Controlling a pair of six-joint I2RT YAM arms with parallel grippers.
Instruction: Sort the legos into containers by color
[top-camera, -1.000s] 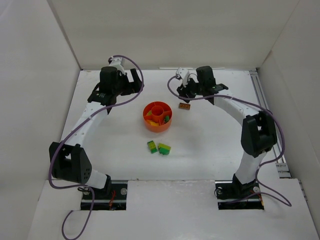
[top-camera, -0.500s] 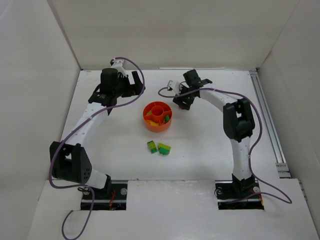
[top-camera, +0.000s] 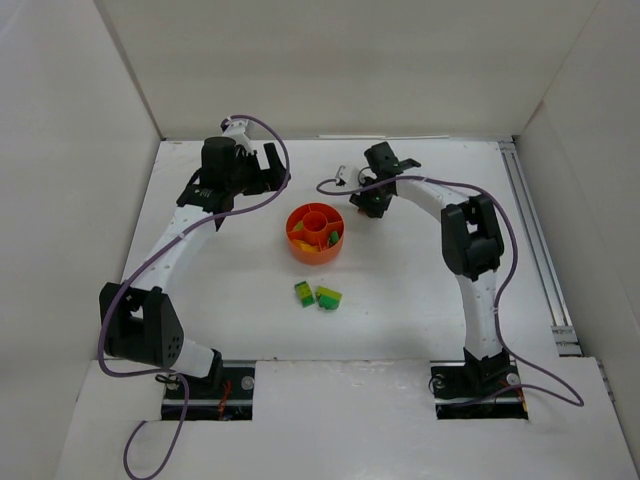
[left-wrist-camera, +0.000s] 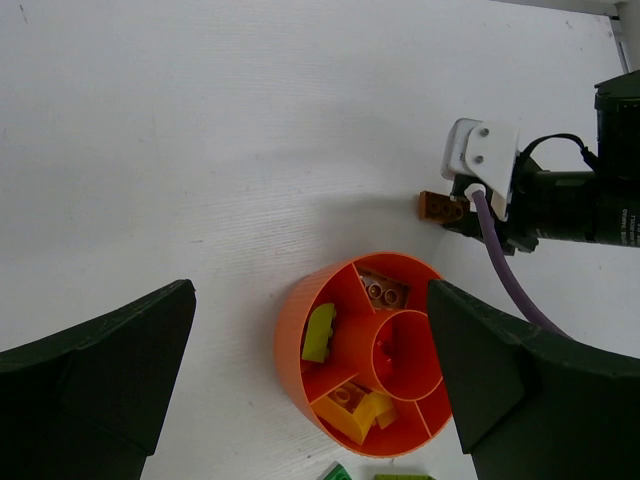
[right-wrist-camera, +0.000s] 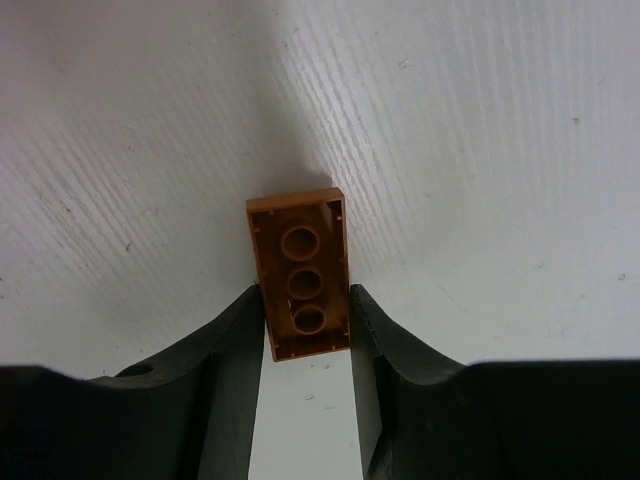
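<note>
Legos (left-wrist-camera: 320, 332) are lying in sections of the orange dish (left-wrist-camera: 290, 345), two more (top-camera: 317, 296) sitting on the table (left-wrist-camera: 200, 150). Right jaws are pinching a brown lego (right-wrist-camera: 298, 275) just beside the dish, left jaws hanging spread wide above it.

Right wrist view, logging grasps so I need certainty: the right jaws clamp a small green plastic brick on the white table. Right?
Wrong colour: the right jaws clamp a small brownish-orange plastic brick on the white table, as the right wrist view shows.
</note>
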